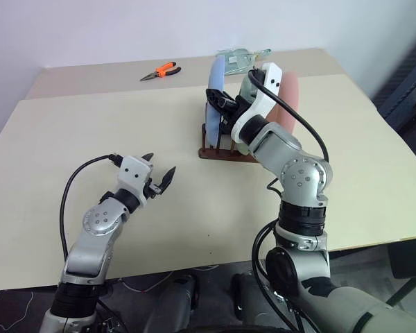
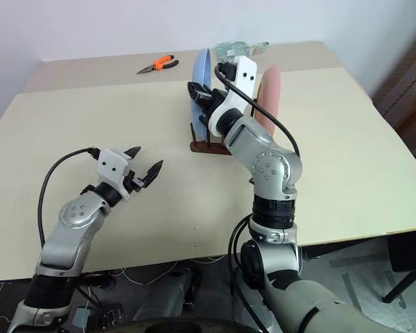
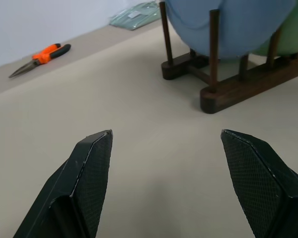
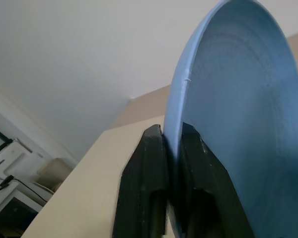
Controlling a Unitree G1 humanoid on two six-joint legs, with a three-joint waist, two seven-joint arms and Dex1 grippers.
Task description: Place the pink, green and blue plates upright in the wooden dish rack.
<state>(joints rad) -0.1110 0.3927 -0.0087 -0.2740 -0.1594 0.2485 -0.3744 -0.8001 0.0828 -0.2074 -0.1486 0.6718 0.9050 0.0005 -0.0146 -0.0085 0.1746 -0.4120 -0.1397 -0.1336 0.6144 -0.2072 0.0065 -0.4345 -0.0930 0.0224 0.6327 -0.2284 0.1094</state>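
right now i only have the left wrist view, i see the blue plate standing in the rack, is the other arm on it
observer: yes, the right pincer is shut on the rim of the blue plate, with one finger on each face.
operator: where's the pink one
observer: the pink plate stands upright beyond the right arm, to the robot's right of the blue one. The arm hides its foot.
operator: is blue leaning
observer: no, it stands roughly upright at the left end of the wooden dish rack.
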